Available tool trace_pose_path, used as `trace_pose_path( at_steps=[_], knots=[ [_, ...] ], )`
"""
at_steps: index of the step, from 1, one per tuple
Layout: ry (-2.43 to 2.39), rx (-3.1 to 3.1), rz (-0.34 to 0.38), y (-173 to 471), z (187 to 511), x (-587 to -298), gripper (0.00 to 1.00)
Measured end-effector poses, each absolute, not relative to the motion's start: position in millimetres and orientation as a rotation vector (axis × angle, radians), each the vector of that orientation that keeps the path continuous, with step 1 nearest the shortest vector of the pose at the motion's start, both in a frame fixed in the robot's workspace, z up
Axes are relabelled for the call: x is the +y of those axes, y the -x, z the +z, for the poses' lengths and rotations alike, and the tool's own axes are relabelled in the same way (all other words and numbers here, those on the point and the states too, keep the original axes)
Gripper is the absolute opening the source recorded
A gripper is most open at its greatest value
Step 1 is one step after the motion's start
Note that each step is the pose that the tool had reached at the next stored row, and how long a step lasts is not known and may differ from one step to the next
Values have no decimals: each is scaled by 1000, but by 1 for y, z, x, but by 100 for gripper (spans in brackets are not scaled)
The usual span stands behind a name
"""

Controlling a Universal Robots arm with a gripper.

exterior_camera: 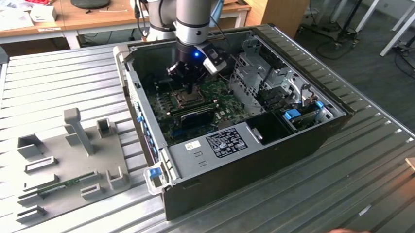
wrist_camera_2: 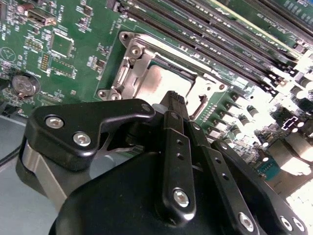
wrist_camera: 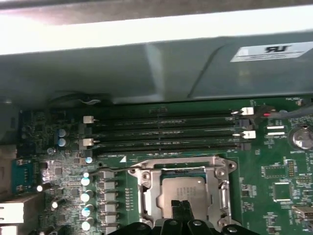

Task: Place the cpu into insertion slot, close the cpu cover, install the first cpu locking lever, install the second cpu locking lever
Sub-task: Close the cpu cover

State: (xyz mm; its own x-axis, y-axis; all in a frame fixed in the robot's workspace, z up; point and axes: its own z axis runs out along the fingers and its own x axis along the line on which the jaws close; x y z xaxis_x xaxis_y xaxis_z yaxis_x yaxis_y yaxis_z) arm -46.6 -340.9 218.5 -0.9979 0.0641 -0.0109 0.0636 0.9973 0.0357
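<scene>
The cpu (wrist_camera: 185, 188) lies flat in the insertion slot (exterior_camera: 185, 100), its dull silver top showing through the window of the cpu cover (wrist_camera: 146, 194). The cover's silver frame is folded down around the chip (wrist_camera_2: 159, 81) in both wrist views. My gripper (wrist_camera: 184, 209) is shut, its black fingers pressed together with nothing between them, and their tips rest at the chip's edge by the cover frame (wrist_camera_2: 132, 61). In the exterior view the gripper (exterior_camera: 188, 90) reaches down into the open computer case onto the green board. I cannot tell how the locking levers stand.
Long black memory slots (wrist_camera: 166, 131) run beside the socket, and a row of capacitors (wrist_camera: 87, 196) lines its other side. A coin battery (wrist_camera_2: 24, 84) sits on the board. The case walls and a metal drive cage (exterior_camera: 259, 68) hem in the arm. A grey fixture plate (exterior_camera: 71, 155) lies on the table.
</scene>
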Motion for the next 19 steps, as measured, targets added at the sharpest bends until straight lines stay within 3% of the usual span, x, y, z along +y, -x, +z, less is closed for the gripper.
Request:
trace_pose_path(
  at_steps=[19],
  knots=[
    [-103,3126,55,66,213,-341,10]
  ],
)
